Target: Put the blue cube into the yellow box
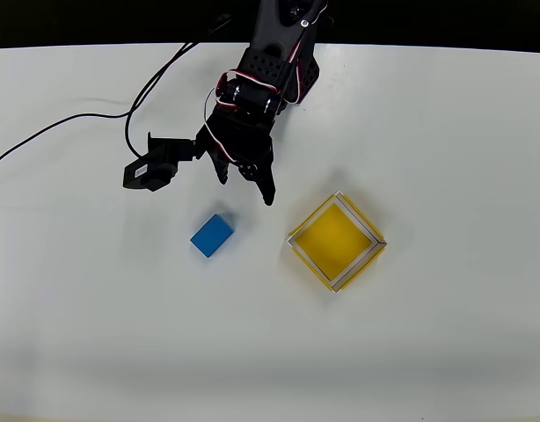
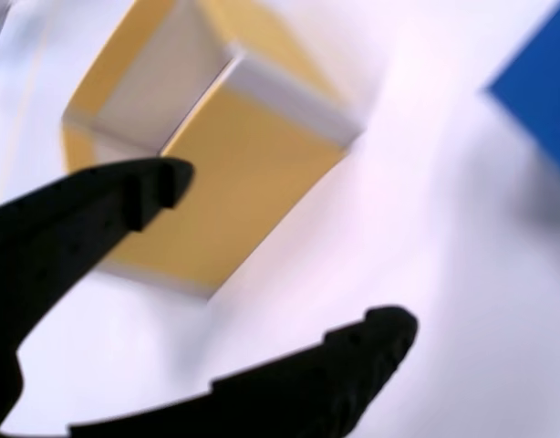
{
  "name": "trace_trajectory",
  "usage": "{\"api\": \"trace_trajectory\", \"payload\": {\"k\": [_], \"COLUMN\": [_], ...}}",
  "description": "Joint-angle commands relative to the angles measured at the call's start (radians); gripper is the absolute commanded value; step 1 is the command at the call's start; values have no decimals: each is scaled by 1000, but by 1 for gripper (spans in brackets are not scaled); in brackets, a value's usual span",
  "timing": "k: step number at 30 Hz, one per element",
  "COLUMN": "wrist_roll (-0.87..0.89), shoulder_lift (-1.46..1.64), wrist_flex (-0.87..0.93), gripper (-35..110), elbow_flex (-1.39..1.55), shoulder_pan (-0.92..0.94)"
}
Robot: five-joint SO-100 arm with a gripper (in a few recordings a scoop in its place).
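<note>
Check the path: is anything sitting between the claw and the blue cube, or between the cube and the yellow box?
Nothing visible. In the overhead view, bare white table separates the open claw from the blue cube, and likewise the cube from the yellow box. The small black camera module is mounted on the gripper, off to the picture's left.

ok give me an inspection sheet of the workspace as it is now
surface: white table, bare around the job's things
job's things: cube lies flat on the table, left of the box in the overhead view, apart from it; box open-topped, nothing inside
clutter: none; small black camera module is mounted on the gripper, left of the claw
grippers: claw open, holding nothing, above the table between cube and box, nearer the far edge
cables: black cable runs across the table's upper left; red and white wires on the arm
surroundings: dark band beyond the table's far edge
</note>
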Motion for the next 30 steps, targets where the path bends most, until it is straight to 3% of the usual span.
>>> {"api": "trace_trajectory", "payload": {"k": [1, 12, 30], "wrist_roll": [17, 114, 302], "shoulder_lift": [-98, -509, -910], "wrist_flex": [-71, -302, -164], "gripper": [49, 56, 57], "elbow_flex": [-178, -351, -696], "shoulder_pan": [133, 284, 175]}}
